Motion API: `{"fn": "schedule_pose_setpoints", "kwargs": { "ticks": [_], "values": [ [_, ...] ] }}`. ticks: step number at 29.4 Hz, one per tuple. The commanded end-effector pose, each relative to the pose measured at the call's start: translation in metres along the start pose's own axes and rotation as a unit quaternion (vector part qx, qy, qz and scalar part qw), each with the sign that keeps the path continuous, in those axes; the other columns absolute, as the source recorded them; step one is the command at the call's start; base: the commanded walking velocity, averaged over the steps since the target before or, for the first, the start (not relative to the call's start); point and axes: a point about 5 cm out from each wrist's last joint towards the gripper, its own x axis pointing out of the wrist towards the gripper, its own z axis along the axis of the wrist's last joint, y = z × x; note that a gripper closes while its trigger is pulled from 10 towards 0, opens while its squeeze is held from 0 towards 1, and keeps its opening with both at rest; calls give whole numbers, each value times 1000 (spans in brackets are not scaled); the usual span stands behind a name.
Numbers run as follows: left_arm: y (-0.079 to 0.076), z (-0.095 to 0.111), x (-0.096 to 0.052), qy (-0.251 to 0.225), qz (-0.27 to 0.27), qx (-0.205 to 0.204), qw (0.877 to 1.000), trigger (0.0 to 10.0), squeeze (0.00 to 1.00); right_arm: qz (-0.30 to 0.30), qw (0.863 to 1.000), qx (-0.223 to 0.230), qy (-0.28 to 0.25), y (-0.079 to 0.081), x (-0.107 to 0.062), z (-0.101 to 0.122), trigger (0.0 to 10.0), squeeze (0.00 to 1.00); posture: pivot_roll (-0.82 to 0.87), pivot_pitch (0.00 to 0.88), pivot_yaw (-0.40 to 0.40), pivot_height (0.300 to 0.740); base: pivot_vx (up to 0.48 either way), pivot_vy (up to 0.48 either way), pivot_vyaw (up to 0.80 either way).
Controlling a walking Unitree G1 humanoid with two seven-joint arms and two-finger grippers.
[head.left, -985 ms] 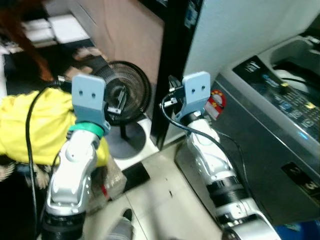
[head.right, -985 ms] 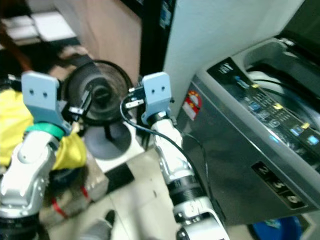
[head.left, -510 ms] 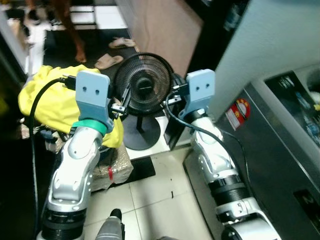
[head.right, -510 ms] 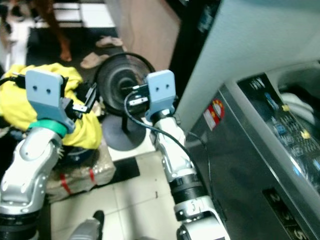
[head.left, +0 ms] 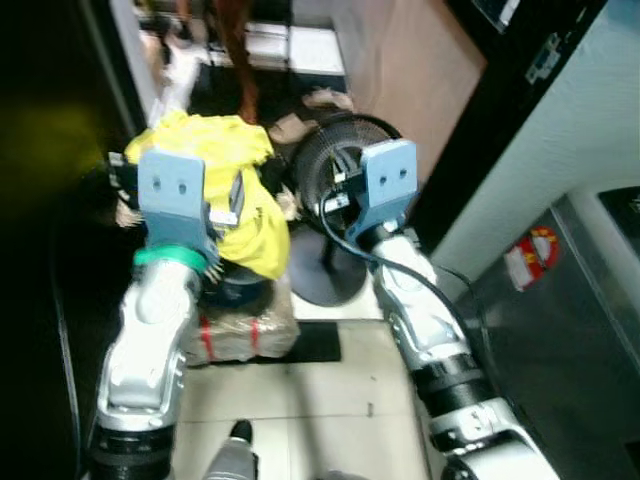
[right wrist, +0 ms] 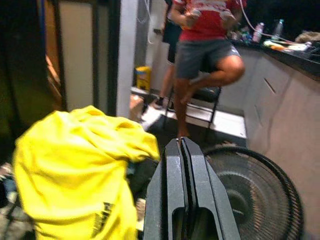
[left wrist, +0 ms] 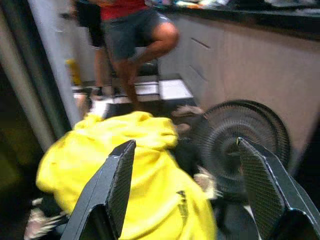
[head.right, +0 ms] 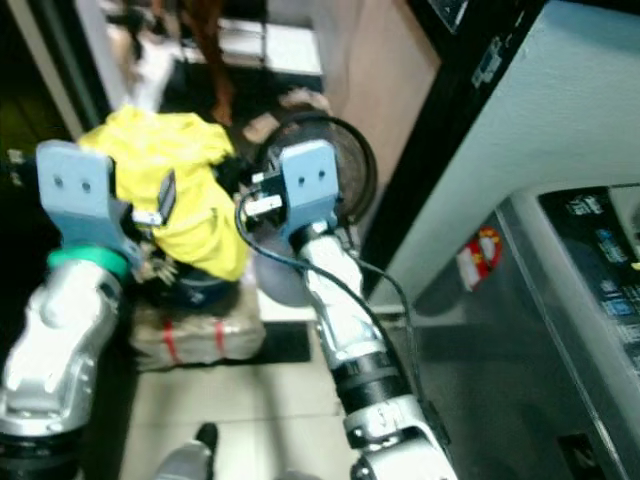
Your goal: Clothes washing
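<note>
A yellow garment (head.left: 240,185) lies heaped on a dark blue tub at the left, beside a black floor fan (head.left: 330,160). My left gripper (left wrist: 186,145) is held up just short of the heap, pointing at the garment (left wrist: 125,180). It is open, with nothing between its fingers. My right gripper (right wrist: 180,144) is raised beside it, shut and empty, aimed between the garment (right wrist: 75,180) and the fan (right wrist: 252,192). The grey washing machine (head.right: 580,290) stands at the far right.
A person in a red shirt and grey shorts (right wrist: 205,45) stands behind the heap. A taped wrapped bundle (head.left: 240,335) lies on the tiled floor under the tub. A black post and a white panel (head.left: 560,130) rise at the right.
The camera has swung left: the washing machine has slid to the right edge, and the yellow garment and fan sit nearer the middle. Both arms stay raised.
</note>
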Motion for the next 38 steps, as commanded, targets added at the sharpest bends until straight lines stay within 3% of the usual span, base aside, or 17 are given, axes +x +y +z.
{"fn": "schedule_pose_setpoints", "kwargs": {
  "ticks": [1,7,13,28,33,38],
  "values": [
    [1,-2,1,3,8,5,1000,10000,0,1,1000,4,-3,0,-2,1,10000,0,162,66,-113,740,454,0,0],
    [0,-2,2,1,9,6,1000,10000,0,6,1000,-2,-3,1,-2,1,10000,0,161,63,-112,740,456,0,0],
    [0,-2,2,1,9,8,1000,10000,0,0,1000,-10,5,-2,-2,-1,10000,0,159,58,-114,740,461,0,773],
    [1,-6,2,2,11,10,1000,10000,0,3,1000,-14,6,-1,-3,-2,10000,0,157,38,-113,740,456,0,0],
    [3,-14,1,15,12,16,1000,10000,0,-5,1000,7,22,-4,-5,-10,10000,0,161,33,-107,740,433,0,0],
    [18,-31,-7,44,18,41,998,10000,0,-29,997,38,57,-9,-9,-27,10000,0,160,23,-91,740,395,0,0]
  ]
}}
